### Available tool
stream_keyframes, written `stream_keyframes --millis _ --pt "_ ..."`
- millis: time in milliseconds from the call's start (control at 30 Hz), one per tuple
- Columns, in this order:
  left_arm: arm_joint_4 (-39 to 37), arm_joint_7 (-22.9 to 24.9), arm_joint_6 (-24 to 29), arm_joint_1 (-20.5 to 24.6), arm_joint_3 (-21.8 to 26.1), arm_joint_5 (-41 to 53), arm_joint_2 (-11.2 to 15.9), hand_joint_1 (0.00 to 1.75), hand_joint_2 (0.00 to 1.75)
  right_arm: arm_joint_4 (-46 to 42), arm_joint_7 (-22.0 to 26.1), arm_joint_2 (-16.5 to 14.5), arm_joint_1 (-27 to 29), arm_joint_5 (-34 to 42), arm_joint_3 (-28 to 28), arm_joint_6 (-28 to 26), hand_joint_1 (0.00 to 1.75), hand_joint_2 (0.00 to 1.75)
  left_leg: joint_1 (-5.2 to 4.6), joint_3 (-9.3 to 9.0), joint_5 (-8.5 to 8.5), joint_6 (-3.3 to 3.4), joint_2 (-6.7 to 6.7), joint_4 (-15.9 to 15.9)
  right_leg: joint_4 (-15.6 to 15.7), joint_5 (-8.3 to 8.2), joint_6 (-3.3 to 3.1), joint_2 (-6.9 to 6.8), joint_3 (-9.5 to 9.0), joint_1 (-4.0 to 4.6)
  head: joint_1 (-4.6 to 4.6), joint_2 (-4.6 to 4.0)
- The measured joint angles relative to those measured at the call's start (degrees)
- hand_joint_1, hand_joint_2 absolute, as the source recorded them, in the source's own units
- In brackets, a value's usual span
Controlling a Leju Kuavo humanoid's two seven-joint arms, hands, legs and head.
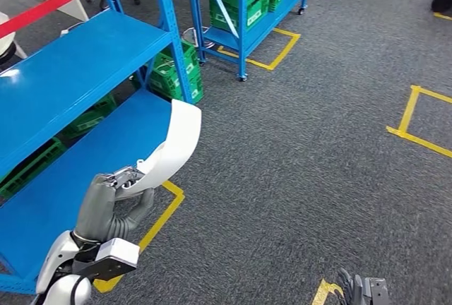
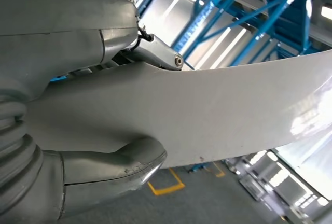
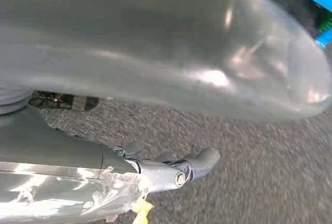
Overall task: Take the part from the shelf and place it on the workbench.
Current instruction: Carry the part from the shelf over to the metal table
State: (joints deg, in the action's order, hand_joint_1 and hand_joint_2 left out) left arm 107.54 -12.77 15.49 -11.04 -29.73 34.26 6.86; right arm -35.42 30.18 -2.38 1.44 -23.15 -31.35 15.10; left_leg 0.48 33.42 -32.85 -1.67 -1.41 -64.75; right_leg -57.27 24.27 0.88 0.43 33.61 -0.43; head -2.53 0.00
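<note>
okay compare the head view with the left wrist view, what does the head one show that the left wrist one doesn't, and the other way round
Head view alone: the blue shelf beside the robot with green crates under it, a second blue rack further off, yellow floor markings, and the right hand low at the picture's edge.

Left wrist view alone: the grip up close, the thick thumb on one face of the part and a darker finger on the other, with blue beams and bright lights behind.

Both: the left hand holding the curved white part, off the shelf, over grey carpet.
</note>
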Motion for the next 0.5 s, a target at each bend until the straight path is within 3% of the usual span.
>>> stream_keyframes --millis 67,100,167,233,300,367,433,500 --pt "0.0 -0.7 0.3 0.0 0.0 -1.0 0.0 1.75 1.75 0.1 0.0 0.0 -0.2 0.0 0.0 0.0 0.00 0.00 -0.08 3.15 -2.43 0.18 0.98 -6.6 0.0 -0.38 -0.23 1.48 0.54 0.18 -0.08 0.00" --pt "0.0 -1.1 0.6 0.0 0.0 -1.4 0.0 1.75 1.75 0.2 0.0 0.0 -0.2 0.0 0.0 0.0 0.00 0.00 -0.12 3.62 -2.08 0.34 1.15 -7.4 0.0 -0.58 -0.23 2.27 0.76 0.26 -0.09 0.00" --pt "0.0 -1.9 1.0 0.0 -0.1 -2.2 0.0 1.75 1.75 0.3 0.0 -0.1 -0.1 0.0 -0.1 -0.1 0.00 0.00 -0.14 1.41 1.46 0.77 1.76 -2.8 0.0 -0.98 -0.03 3.87 1.05 0.32 -0.09 0.00" --pt "0.0 -2.3 1.2 0.1 -0.1 -2.5 -0.1 1.75 1.75 0.4 0.0 -0.1 -0.3 0.0 -0.1 -0.1 0.00 0.00 0.05 -2.12 4.65 1.14 4.16 4.6 -0.2 -1.35 0.38 5.32 1.46 0.38 -0.05 0.00" --pt "0.0 -2.5 1.2 0.2 -0.2 -2.8 -0.2 1.75 1.75 0.5 0.0 -0.1 -0.3 0.0 -0.1 -0.2 0.00 0.00 0.13 -3.51 5.35 1.29 5.75 8.0 -0.3 -1.83 0.98 6.49 2.20 0.33 -0.01 0.01" --pt "0.0 -2.5 1.1 0.3 -0.2 -3.3 -0.2 1.75 1.75 0.6 0.0 -0.1 0.0 0.1 -0.1 -0.3 0.00 0.00 0.09 -3.40 5.59 1.67 4.83 8.4 -0.1 -2.37 1.72 7.42 2.90 0.15 -0.01 0.01" --pt "0.0 -2.5 0.8 0.3 -0.2 -3.7 -0.2 1.75 1.75 0.8 0.1 -0.1 0.2 0.1 -0.1 -0.5 0.00 0.00 0.21 -3.35 6.06 2.27 3.49 8.7 -1.8 -1.29 2.32 5.48 4.11 0.25 0.36 0.00" --pt "0.0 -2.5 0.5 0.2 -0.2 -4.0 -0.2 1.75 1.75 1.0 0.1 -0.1 0.0 0.2 -0.1 -0.6 0.00 0.00 0.14 -3.30 6.24 2.59 1.91 8.8 -8.1 2.38 2.80 1.82 6.98 0.31 0.82 0.00"
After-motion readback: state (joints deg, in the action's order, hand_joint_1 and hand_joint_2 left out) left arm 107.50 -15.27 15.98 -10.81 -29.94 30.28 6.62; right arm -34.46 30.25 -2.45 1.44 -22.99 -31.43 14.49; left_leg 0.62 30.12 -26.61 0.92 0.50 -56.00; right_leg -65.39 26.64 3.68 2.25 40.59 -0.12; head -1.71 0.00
